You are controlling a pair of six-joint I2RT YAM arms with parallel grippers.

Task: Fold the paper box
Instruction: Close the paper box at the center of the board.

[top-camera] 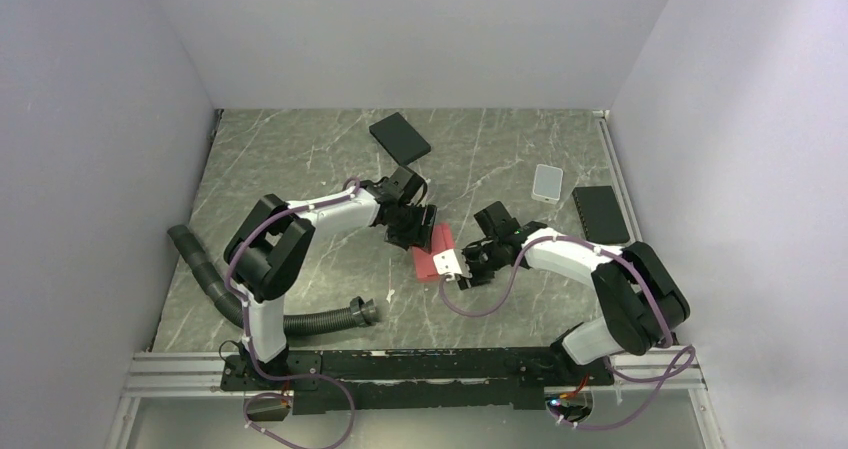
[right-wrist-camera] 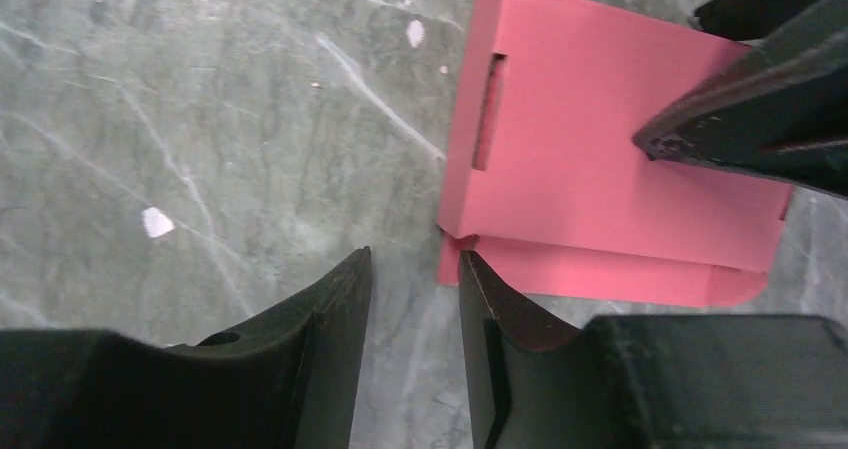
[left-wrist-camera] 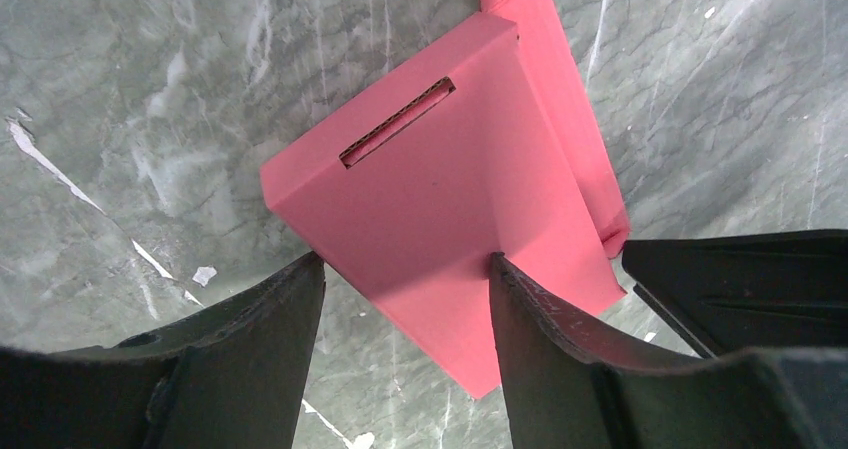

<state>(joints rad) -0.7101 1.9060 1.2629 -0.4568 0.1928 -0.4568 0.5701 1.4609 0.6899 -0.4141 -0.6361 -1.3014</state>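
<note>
Box (top-camera: 433, 254) lies on the table (top-camera: 300, 169) at centre, between the two grippers, well apart from the black box (top-camera: 400, 137) at the far side. It is partly folded: in the wrist views we see a top panel with a slot (left-wrist-camera: 397, 121) over a lower layer, and a flap (right-wrist-camera: 600, 274) showing past the panel's edge. Left gripper (left-wrist-camera: 405, 267): jaws wide apart, straddling the near corner of the panel. One finger (right-wrist-camera: 740, 119) reaches over the panel top. We cannot tell whether it presses down or only hovers, and nothing is pinched between the jaws. Right gripper (right-wrist-camera: 415, 259): jaws at a narrow gap with the end of the flap showing between them, holding nothing. Its inner fingertip sits just beside the corner of the box where the flap meets the panel. We judge the step in hand to be a pickup of the flap edge by the right gripper while the left one pins the panel. To do it well, we think the right fingers should come in low and slide under or around the flap corner before they close, since thin card on stone slips away easily. The left finger should bear flat on the panel, off the crease, so the sheet neither pivots nor buckles. Main risk as we see it: closing beside the flap and not on it.
</note>
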